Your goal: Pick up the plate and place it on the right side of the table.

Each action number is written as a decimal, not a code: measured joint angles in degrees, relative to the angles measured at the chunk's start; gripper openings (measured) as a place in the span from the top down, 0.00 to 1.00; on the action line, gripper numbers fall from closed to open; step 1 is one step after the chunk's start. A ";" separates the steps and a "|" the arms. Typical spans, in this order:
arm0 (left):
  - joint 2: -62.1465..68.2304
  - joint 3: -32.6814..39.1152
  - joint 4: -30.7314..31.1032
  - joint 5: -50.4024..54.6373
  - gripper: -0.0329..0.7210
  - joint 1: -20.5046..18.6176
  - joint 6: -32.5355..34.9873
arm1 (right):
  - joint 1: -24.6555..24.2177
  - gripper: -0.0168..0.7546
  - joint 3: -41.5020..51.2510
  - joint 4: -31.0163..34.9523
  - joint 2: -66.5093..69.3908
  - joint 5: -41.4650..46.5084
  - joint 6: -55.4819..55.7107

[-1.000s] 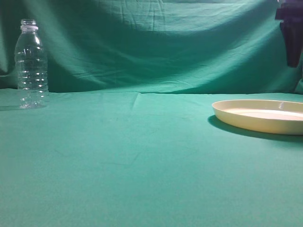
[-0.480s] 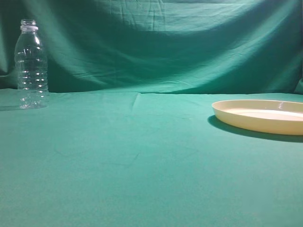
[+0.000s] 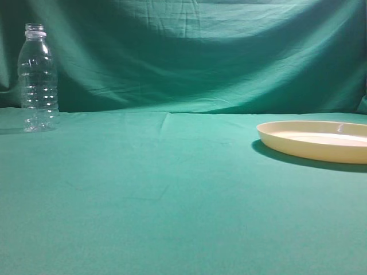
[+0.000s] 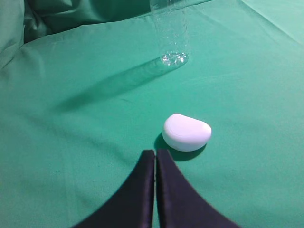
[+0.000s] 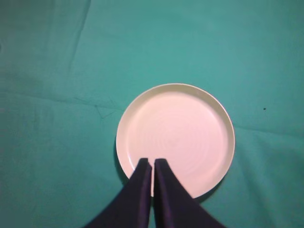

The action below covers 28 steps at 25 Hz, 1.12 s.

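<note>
The pale cream-yellow plate (image 3: 321,140) lies flat on the teal-green table (image 3: 172,189) at the right edge of the exterior view. In the right wrist view the plate (image 5: 175,137) is seen from above. My right gripper (image 5: 152,164) is shut and empty, well above the plate's near rim. My left gripper (image 4: 155,153) is shut and empty above the cloth, far from the plate. Neither gripper shows in the exterior view.
A clear plastic bottle (image 3: 38,80) stands upright at the far left by the draped green backdrop; its base shows in the left wrist view (image 4: 171,33). A small white rounded object (image 4: 186,132) lies on the cloth just ahead of the left fingertips.
One second ago the dark right gripper hung at the top right corner of the exterior view; it has since left that view. The plate and bottle have not moved.
</note>
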State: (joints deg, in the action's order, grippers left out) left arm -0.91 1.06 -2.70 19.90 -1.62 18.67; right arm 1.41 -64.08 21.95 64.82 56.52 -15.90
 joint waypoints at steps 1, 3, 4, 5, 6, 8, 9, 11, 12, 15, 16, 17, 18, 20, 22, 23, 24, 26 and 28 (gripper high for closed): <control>0.00 0.00 0.00 0.00 0.96 0.00 0.00 | 0.00 0.98 2.48 0.93 -2.78 -1.60 -1.32; 0.00 0.00 0.00 0.00 0.96 0.00 0.00 | 0.00 0.98 7.23 2.89 -8.28 -4.81 -4.19; 0.00 0.00 0.00 0.00 0.96 0.00 0.00 | 0.00 0.98 9.21 3.73 -10.59 -6.30 -5.45; 0.00 0.00 0.00 0.00 0.96 0.00 0.00 | 0.00 0.98 11.66 4.92 -13.94 -7.93 -7.37; 0.00 0.00 0.00 0.00 0.96 0.00 0.00 | 0.00 0.98 13.73 5.97 -16.41 -9.42 -8.71; 0.00 0.00 0.00 0.00 0.96 0.00 0.00 | 0.00 0.98 19.06 8.25 -22.59 -13.12 -10.58; 0.00 0.00 0.00 0.00 0.96 0.00 0.00 | 0.00 0.98 20.95 8.78 -25.15 -14.65 -10.99; 0.00 0.00 0.00 0.00 0.96 0.00 0.00 | 0.00 0.98 24.58 9.86 -30.70 -17.85 -11.25; 0.00 0.00 0.00 0.00 0.96 0.00 0.00 | 0.00 0.98 26.23 9.99 -33.97 -19.07 -11.29; 0.00 0.00 0.00 0.00 0.96 0.00 0.00 | 0.00 0.98 29.57 11.04 -40.53 -20.30 -11.39; 0.00 0.00 0.00 0.00 0.96 0.00 0.00 | 0.00 0.98 30.15 11.29 -42.68 -19.89 -11.39; 0.00 0.00 0.00 0.00 0.96 0.00 0.00 | 0.00 0.98 30.39 11.53 -43.98 -19.55 -11.54; 0.00 0.00 0.00 0.00 0.96 0.00 0.00 | 0.00 0.98 30.49 11.58 -45.22 -19.23 -11.53; 0.00 0.00 0.00 0.00 0.96 0.00 0.00 | 0.00 0.98 30.49 11.58 -46.62 -19.00 -11.66; 0.00 0.00 0.00 0.00 0.96 0.00 0.00 | 0.00 0.98 30.49 10.89 -47.01 -19.00 -11.66; 0.00 0.00 0.00 0.00 0.96 0.00 0.00 | 0.00 0.98 30.49 10.27 -47.09 -18.90 -11.66; 0.00 0.00 0.00 0.00 0.96 0.00 0.00 | 0.00 0.98 30.49 9.74 -47.09 -18.90 -11.88; 0.00 0.00 0.00 0.00 0.96 0.00 0.00 | 0.00 0.98 30.49 8.14 -47.09 -18.90 -12.74; 0.00 0.00 0.00 0.00 0.96 0.00 0.00 | 0.00 0.98 30.49 6.49 -47.09 -19.61 -13.31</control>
State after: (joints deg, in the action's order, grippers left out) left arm -0.91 1.06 -2.70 19.90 -1.62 18.67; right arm 1.41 -33.59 28.43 17.73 36.91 -29.22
